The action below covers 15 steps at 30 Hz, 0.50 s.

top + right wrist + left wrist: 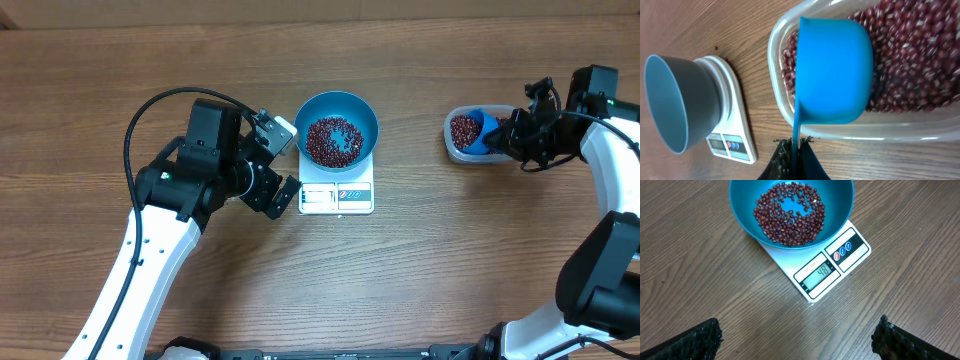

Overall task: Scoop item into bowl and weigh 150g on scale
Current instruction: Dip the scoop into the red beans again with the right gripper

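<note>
We see the beans (pixel 333 140) lying in the blue bowl (pixel 369 117), which sits on the white scale (pixel 337 198); its display seems to read 48. Our left claw (pixel 286 163) hangs just beside the scale, fingers wide apart. Our right claw (pixel 797 148) is clamped on the handle of the scoop (pixel 835 70) over the bean-filled clear tub (pixel 890 131).

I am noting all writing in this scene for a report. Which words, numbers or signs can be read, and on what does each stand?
"48": grey display of the small white square digital scale.
Tiny print above that display: too small to read.
Marks on the three round buttons: too blurred to read.
None seen on the large round blue bowl, clear plastic tub or small blue plastic scoop.
</note>
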Motion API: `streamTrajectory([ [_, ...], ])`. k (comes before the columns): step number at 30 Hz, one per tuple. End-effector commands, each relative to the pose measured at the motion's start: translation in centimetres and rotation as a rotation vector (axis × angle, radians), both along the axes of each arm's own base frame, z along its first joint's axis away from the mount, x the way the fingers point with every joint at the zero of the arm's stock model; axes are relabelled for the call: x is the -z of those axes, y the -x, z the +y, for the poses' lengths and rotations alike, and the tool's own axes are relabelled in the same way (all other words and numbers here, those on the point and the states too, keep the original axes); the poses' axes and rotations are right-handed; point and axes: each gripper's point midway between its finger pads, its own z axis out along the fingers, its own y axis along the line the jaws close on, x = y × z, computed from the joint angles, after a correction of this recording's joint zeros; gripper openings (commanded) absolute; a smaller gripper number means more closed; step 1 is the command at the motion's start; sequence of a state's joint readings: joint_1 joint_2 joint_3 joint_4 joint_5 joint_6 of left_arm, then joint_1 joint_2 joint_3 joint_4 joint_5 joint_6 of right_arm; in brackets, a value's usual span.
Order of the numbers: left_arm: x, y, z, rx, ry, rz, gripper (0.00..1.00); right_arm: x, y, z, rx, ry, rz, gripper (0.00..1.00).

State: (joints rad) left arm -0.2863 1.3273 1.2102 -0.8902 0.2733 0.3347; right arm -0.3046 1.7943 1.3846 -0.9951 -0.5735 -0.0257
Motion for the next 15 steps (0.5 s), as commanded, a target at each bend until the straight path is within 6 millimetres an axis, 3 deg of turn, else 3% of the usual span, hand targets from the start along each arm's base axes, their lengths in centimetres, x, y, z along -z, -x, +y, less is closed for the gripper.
streamTrajectory([
  [1, 0.3, 0.1, -0.3, -0.004, 0.017, 0.020, 1.00, 0.2, 0.5, 0.8, -0.006, -0.078, 0.002, 0.04],
  [6, 0.3, 0.1, -0.3, -0.004, 0.017, 0.020, 1.00, 0.6, 1.1, 0.0, 0.027, -0.131, 0.010, 0.04],
  [15, 0.3, 0.1, -0.3, -0.004, 0.017, 0.020, 1.00, -0.9, 1.1, -2.0, 0.101, -0.270, -0.053, 0.04],
])
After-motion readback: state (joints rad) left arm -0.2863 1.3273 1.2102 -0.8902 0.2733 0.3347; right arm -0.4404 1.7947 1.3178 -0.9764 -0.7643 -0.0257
